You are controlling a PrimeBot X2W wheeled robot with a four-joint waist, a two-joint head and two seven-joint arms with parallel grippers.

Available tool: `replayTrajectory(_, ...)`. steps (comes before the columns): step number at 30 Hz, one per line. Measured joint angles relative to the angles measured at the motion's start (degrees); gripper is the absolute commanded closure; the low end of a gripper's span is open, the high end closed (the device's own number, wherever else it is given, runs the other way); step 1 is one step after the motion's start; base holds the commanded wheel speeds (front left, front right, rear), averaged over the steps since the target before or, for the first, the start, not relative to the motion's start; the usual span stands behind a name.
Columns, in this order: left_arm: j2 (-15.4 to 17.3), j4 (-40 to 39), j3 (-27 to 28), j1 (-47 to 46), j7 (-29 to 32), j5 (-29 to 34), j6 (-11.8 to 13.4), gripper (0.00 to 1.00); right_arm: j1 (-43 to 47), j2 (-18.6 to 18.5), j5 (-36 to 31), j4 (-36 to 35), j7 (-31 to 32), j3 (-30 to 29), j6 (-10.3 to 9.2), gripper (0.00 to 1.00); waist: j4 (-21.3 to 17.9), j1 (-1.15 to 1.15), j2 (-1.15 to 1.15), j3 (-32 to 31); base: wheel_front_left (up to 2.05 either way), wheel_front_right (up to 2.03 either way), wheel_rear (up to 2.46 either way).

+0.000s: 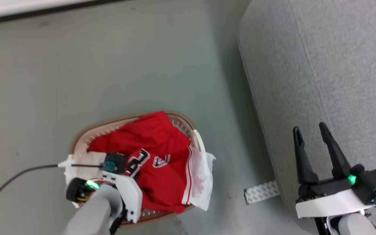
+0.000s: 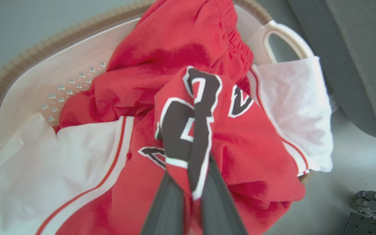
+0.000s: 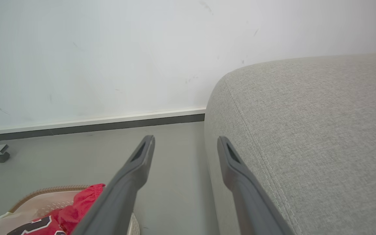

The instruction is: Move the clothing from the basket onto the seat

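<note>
our left gripper (image 2: 191, 182) is down in the basket (image 1: 86, 130), and in the left wrist view its two dark fingers (image 2: 168, 205) are pinched on a raised fold of the red jersey (image 2: 194, 130), right at the black-and-white lettering; the cloth is bunched between them and hides the tips. in the head view we see this gripper's white wrist over the near side of the basket, above the clothing (image 1: 155, 160).

the jersey lies on top of the pile, with the red shorts (image 2: 188, 36) and their gathered waistband toward the far rim. white fabric (image 1: 202, 176) hangs over the basket's rim on the side facing the seat (image 1: 338, 65), beside the cream handle (image 2: 286, 36). the basket stands on the grey floor (image 1: 109, 65), near the seat but apart from it.

our right gripper (image 1: 313, 137) is released, its fingers (image 3: 132, 173) spread well apart and holding nothing. it hangs over the seat's rounded edge, by the seam line. a patterned strip (image 1: 261, 192) lies on the floor at the seat's base.
</note>
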Motion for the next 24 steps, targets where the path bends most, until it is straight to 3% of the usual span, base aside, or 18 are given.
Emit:
replayTrajectory(10, -1.26, -9.12, -2.9, 5.6, -3.48, -6.79, -0.11, 1.0, 5.39, 0.01, -2.14, 3.3, 0.01, -1.74, 0.0, 0.0, 3.94, -0.01, 0.0, -13.06, 0.0, 0.0, 0.0)
replayTrajectory(16, -1.03, -17.03, -3.15, 8.34, -2.23, -8.67, -0.05, 1.0, 7.9, 0.01, -3.37, 4.44, 0.01, -2.36, 0.0, 0.0, 6.93, -0.02, 0.0, -20.94, 0.0, 0.0, 0.0)
replayTrajectory(24, 2.15, -34.01, -1.55, 12.43, 2.38, -10.58, 2.91, 1.0, 10.62, 0.0, -3.89, 5.65, 0.0, -2.09, 0.0, 0.0, 9.89, -0.03, 0.0, -29.39, 0.0, 0.0, 0.0)
